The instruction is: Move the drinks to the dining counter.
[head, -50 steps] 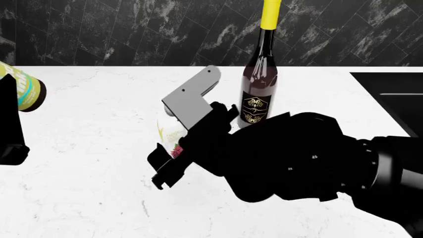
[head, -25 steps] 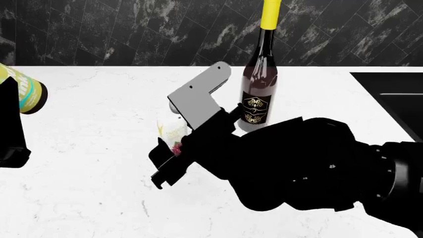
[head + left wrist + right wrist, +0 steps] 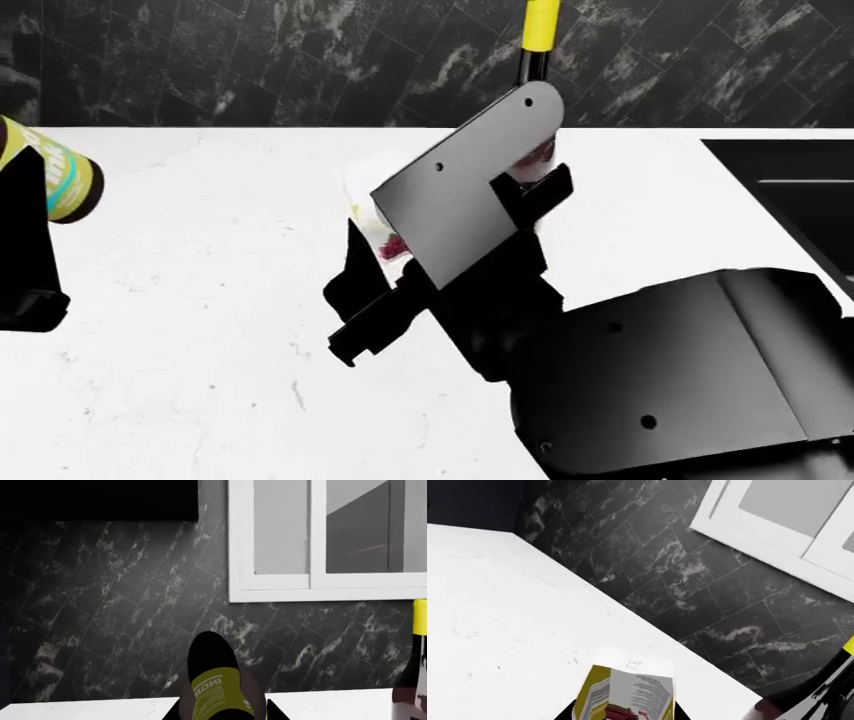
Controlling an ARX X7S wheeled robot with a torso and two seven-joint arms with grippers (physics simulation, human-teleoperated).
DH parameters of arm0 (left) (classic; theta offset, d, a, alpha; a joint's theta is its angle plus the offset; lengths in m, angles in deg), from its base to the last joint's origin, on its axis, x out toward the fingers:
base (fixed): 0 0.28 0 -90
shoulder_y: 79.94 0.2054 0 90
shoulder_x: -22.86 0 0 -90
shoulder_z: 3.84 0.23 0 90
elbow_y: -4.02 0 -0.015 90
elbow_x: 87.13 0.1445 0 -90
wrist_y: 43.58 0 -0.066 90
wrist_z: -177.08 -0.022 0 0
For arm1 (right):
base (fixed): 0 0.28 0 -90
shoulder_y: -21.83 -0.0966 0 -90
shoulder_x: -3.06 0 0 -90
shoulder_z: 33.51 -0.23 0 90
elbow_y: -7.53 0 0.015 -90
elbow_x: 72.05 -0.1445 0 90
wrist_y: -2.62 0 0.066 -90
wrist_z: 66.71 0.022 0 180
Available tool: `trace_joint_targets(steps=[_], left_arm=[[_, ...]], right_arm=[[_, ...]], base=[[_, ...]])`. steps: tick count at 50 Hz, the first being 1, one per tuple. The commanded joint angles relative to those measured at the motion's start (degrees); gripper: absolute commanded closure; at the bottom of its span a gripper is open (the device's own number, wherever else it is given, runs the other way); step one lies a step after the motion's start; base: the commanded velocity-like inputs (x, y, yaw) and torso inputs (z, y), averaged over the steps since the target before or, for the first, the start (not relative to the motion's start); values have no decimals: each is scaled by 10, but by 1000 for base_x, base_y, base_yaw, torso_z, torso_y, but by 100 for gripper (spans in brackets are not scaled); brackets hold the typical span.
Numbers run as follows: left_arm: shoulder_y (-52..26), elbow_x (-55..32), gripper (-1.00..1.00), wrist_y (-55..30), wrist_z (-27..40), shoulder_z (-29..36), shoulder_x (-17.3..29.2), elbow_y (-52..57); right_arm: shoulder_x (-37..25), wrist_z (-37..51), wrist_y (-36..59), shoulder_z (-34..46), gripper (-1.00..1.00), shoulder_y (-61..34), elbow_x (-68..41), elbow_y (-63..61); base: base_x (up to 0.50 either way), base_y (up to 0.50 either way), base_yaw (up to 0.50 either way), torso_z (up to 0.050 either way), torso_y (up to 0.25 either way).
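My left gripper (image 3: 217, 713) is shut on the small dark bottle with a yellow-green label (image 3: 215, 690), which is held off the white counter (image 3: 200, 300) at the head view's left edge (image 3: 56, 180). The small white grape-picture carton (image 3: 627, 692) sits between the fingers of my right gripper (image 3: 624, 716), which is shut on it; in the head view only the carton's top (image 3: 371, 208) shows beside the arm's grey bracket. The tall wine bottle (image 3: 820, 695) stands near the back wall, mostly hidden behind that bracket, its yellow foil top (image 3: 541, 25) showing. The dining counter is out of view.
A black sink (image 3: 801, 190) is set into the counter at the right. A dark marbled tile wall (image 3: 267, 60) runs along the back, with a white-framed window (image 3: 313, 587) above it. My right arm's black body (image 3: 667, 380) fills the lower right.
My right arm has swung up and toward the back wall with the carton in its grip; its grey bracket now covers most of the wine bottle. The left gripper and its bottle have barely moved.
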Motion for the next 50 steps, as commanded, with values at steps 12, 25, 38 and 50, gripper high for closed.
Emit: trace_joint_targets(steps=[12,25,38,50], left_arm=[[-7,-12,100,7,12,0,10,-2],[-10,-10,100,8,13,7,11,-1],[-6,-1,100,5,7,10,7,-1],[-5,3,100,5,6,12,5,0]], right_arm=[[-15,21,10,-17,100,-16,23,-18],[-22,23,9,-17,100,-11,29,-21],[-24,27,5,-18,100,-5,23,-22],[-25,16,-5,-23,100,4,25,-24]], base=[[-500,-2,0,0,0],[-500,-2,0,2,0],[-500,-2,0,0,0],[-500,-2,0,0,0]])
